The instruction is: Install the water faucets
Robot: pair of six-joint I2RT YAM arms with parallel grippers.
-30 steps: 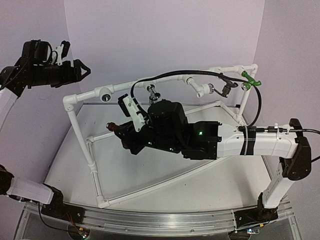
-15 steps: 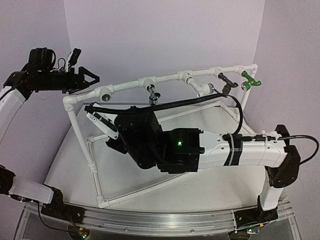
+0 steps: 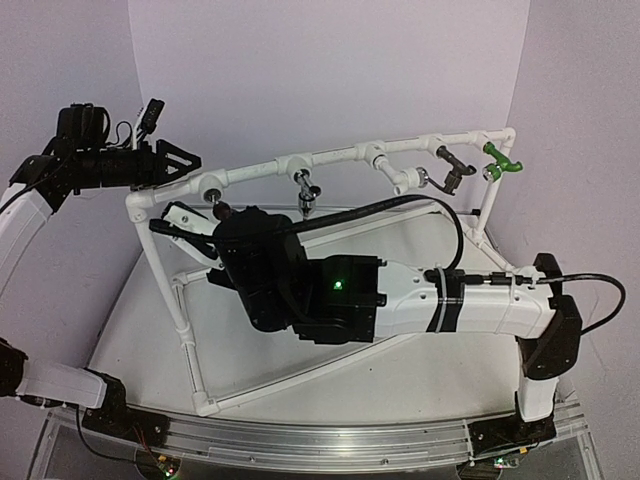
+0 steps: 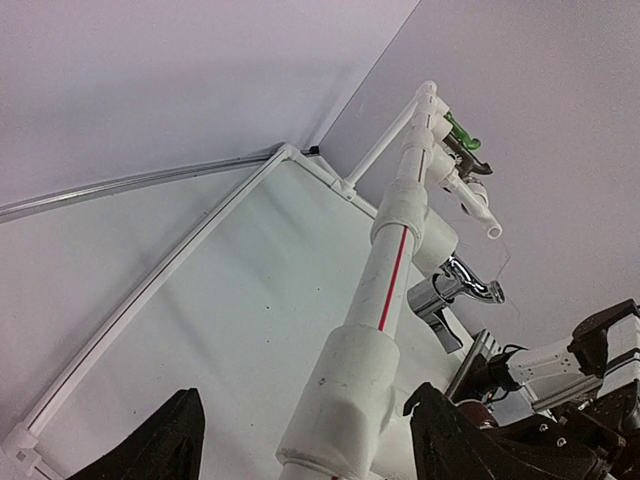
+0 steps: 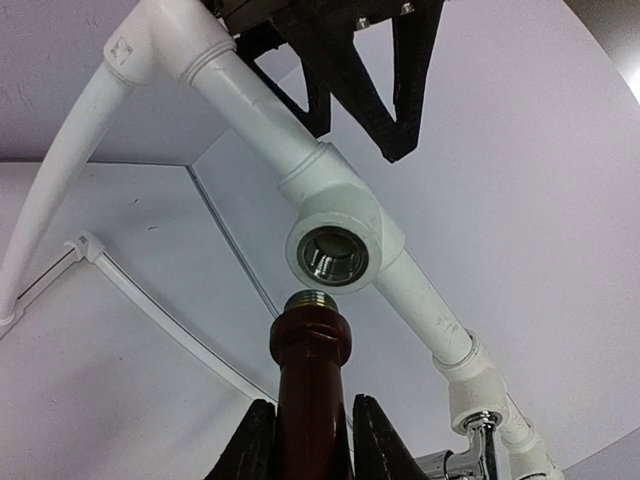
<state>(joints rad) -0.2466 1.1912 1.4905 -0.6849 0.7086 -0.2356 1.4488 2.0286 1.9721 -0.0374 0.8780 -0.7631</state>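
My right gripper [image 5: 311, 405] is shut on the dark brown faucet [image 5: 308, 370]. It holds the faucet's threaded end just short of the open threaded socket [image 5: 333, 255] of the leftmost tee on the white pipe frame [image 3: 160, 265], without touching it. In the top view the dark brown faucet [image 3: 222, 210] sits right by that tee [image 3: 211, 190]. My left gripper [image 3: 185, 162] is open, its fingers [image 4: 165, 440] on either side of the top pipe at that tee [image 4: 365, 390]. The chrome lever faucet [image 3: 306, 186], white faucet [image 3: 406, 181], dark bronze faucet [image 3: 450, 166] and green faucet [image 3: 503, 158] hang from the top pipe.
The pipe frame's uprights and lower rails [image 3: 300, 375] stand on the white table. My right arm [image 3: 400, 300] lies across the frame's middle. Purple walls stand close behind and at both sides.
My right arm has swung left and up, bringing the dark brown faucet to the leftmost tee. My left gripper has moved right and down to straddle the pipe there.
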